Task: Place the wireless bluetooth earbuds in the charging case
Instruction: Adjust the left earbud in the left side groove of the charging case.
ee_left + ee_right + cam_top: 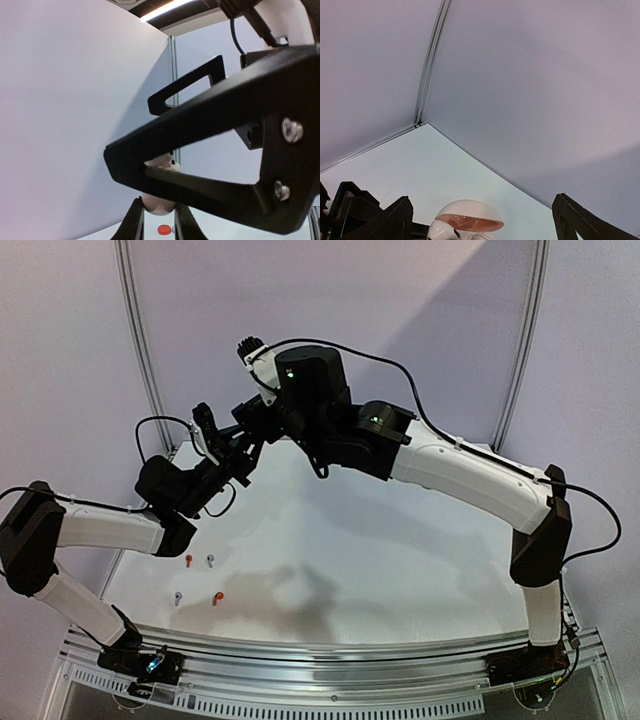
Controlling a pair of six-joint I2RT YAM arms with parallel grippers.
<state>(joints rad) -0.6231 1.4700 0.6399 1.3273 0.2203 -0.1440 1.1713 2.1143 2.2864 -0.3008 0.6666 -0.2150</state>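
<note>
The left gripper (158, 205) pinches a white case (469, 209), lid open, orange inside, contents unclear, between the wide-spread fingers of the right gripper (482, 200); four earbuds (188, 559) lie on the table (400, 570)

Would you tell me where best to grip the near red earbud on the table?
Likely from straight above, pinching across its body: the near red earbud lies low on the table, clear of the grey earbud beside it.

Four earbuds (188, 559) lie on the table (400, 580), near its front left corner, in two rows of two.
</note>
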